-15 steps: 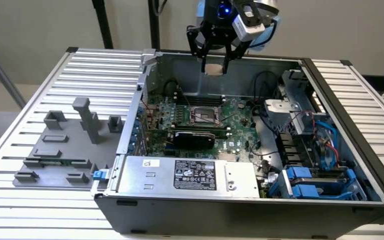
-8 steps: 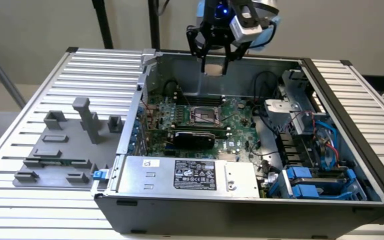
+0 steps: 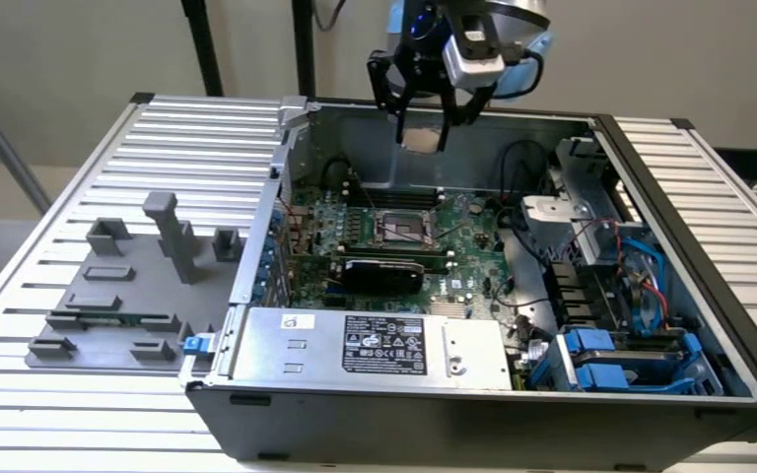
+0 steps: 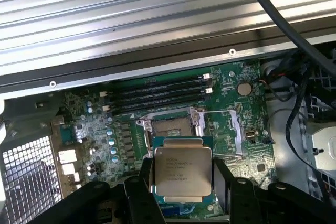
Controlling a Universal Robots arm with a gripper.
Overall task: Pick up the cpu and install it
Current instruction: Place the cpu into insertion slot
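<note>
Black two-finger gripper (image 3: 425, 116) clamped on the small square silver-topped cpu (image 4: 182, 170), hanging above the open computer.

Pickup looks done and installing is left, I judge. The cpu is in the air over the rear of the grey metal computer case (image 3: 484, 424), well apart from the bare black-framed socket (image 3: 405, 229) on the green motherboard (image 3: 464, 246). The case lies on a ribbed aluminium table (image 3: 194, 148), with grey plastic fixture blocks (image 3: 129, 286) toward the exterior view's left and a pale wall behind.
</note>
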